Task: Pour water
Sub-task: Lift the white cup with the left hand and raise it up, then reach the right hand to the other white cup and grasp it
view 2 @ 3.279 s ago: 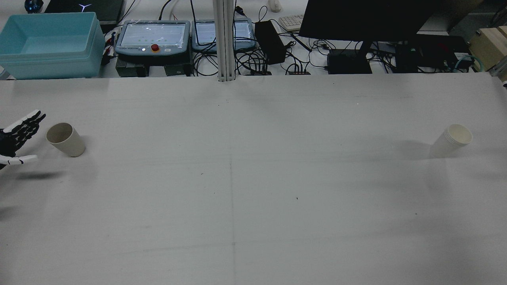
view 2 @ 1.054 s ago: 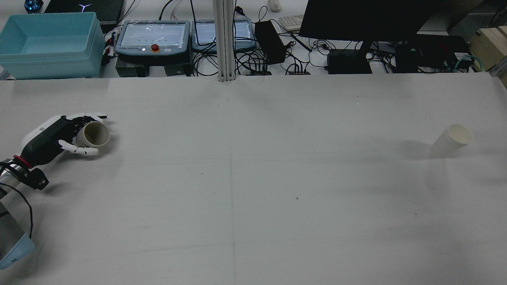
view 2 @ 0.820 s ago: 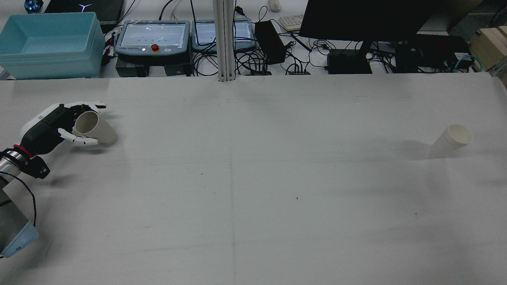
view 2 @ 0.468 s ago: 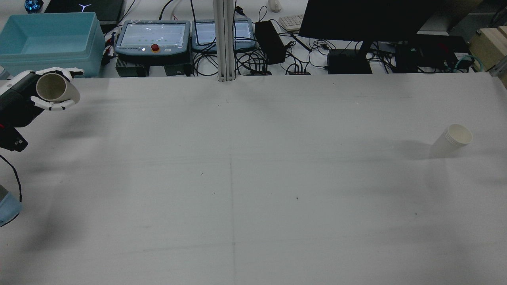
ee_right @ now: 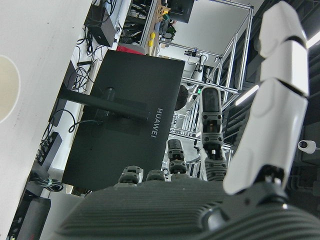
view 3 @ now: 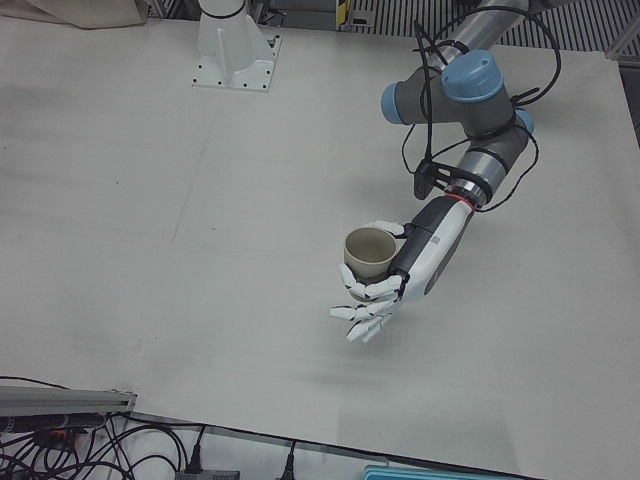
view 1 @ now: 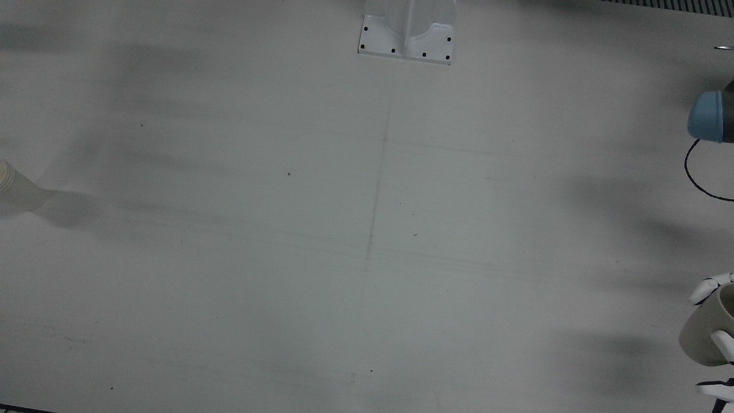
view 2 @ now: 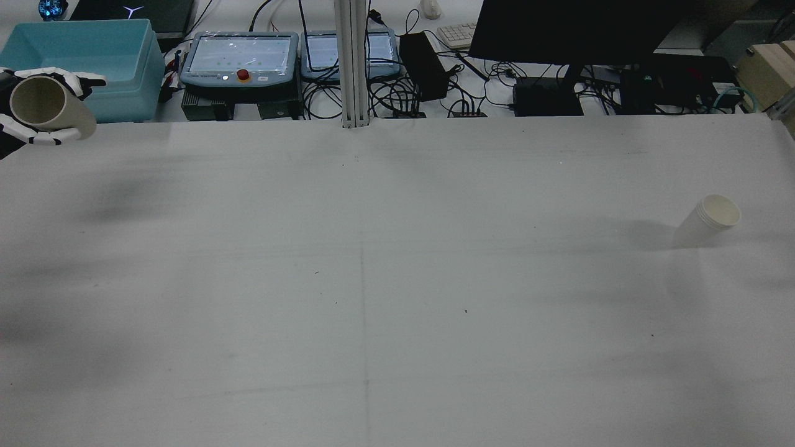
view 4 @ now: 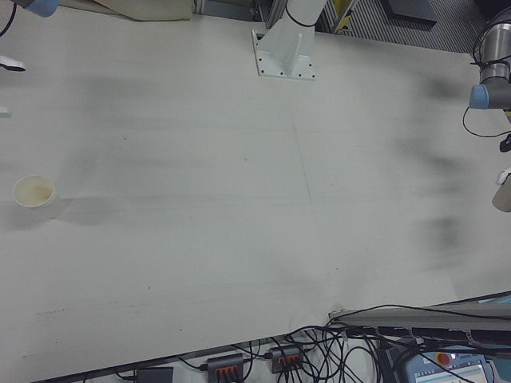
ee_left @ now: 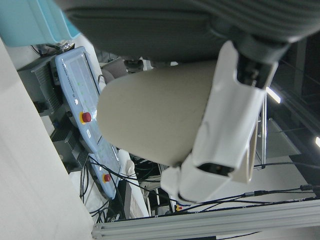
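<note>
My left hand (view 3: 390,285) is shut on a beige paper cup (view 3: 368,250) and holds it in the air, well above the table, tilted with its mouth up. In the rear view the cup (view 2: 46,110) is at the far left edge with the left hand (view 2: 37,133) around it. It also shows in the front view (view 1: 706,332) and fills the left hand view (ee_left: 155,117). A white paper cup (view 2: 708,221) stands on the table on the right side, also seen in the right-front view (view 4: 33,194). My right hand (ee_right: 200,165) is open and empty, fingers stretched out, off to the side of the white cup.
A blue plastic bin (view 2: 118,74), two teach pendants (view 2: 239,59), cables and a black monitor (view 2: 571,31) lie beyond the table's far edge. The arm pedestal's base (view 1: 407,37) is bolted at the table's middle rear. The left arm's elbow (view 3: 450,90) hangs over the table.
The left hand came in from the left, closed on the beige cup, then lifted it off the table and carried it up toward the far left.
</note>
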### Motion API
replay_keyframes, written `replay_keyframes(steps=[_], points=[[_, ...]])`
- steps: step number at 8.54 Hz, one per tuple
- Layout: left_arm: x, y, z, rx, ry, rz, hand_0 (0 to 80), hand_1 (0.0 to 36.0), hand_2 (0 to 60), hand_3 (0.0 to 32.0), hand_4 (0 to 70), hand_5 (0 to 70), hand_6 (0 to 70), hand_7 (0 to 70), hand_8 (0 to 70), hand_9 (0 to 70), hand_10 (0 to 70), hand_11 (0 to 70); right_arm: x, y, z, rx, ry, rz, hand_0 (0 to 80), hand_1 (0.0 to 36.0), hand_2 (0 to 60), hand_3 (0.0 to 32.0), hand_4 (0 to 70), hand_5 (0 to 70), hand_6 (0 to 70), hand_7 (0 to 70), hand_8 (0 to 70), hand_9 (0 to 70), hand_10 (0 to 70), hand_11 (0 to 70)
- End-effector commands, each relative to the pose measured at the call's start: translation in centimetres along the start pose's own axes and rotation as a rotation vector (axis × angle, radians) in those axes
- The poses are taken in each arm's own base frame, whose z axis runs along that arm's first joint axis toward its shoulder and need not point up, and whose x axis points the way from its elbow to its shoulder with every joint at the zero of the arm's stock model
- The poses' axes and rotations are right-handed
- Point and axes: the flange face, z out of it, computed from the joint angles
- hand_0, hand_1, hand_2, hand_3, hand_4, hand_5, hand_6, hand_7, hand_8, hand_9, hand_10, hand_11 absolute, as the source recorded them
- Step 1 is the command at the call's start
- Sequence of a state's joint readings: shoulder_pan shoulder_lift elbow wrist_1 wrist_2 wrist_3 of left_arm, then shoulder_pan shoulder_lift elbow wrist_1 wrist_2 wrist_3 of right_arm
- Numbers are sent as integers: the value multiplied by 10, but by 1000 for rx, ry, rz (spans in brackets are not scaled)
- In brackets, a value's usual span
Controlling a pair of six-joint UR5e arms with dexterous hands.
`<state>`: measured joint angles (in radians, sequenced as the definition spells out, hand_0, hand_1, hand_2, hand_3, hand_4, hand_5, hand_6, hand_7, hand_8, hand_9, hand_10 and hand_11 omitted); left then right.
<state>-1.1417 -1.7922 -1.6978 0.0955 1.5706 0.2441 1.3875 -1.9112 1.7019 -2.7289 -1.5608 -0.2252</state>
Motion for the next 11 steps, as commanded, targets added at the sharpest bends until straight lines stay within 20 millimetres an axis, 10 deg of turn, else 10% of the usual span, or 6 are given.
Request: replay_keyframes(steps=[1, 5, 6, 11], points=[[27, 52, -32, -25, -197, 31, 800, 360, 600, 0, 578, 700, 225, 228, 106, 85, 18, 65, 21, -66, 7, 85, 35, -5, 507, 176, 140, 0, 216, 172, 66, 137, 3, 13, 31, 61], [25, 59, -41, -2, -135, 17, 800, 360, 600, 0, 575, 700, 218, 230, 106, 93, 39, 95, 75, -211, -48, 112, 71, 19, 500, 161, 125, 0, 243, 164, 79, 122, 6, 10, 27, 52], [14, 60, -39, 3, -151, 16, 800, 360, 600, 0, 572, 700, 215, 228, 105, 93, 42, 100, 88, -237, -36, 118, 86, 11, 500, 161, 102, 0, 185, 152, 68, 113, 3, 8, 21, 46], [-1, 62, -35, 12, -141, 0, 800, 360, 600, 0, 566, 700, 209, 226, 105, 93, 44, 104, 96, -225, 15, 41, 89, -61, 569, 231, 156, 18, 239, 205, 75, 152, 5, 16, 8, 32]])
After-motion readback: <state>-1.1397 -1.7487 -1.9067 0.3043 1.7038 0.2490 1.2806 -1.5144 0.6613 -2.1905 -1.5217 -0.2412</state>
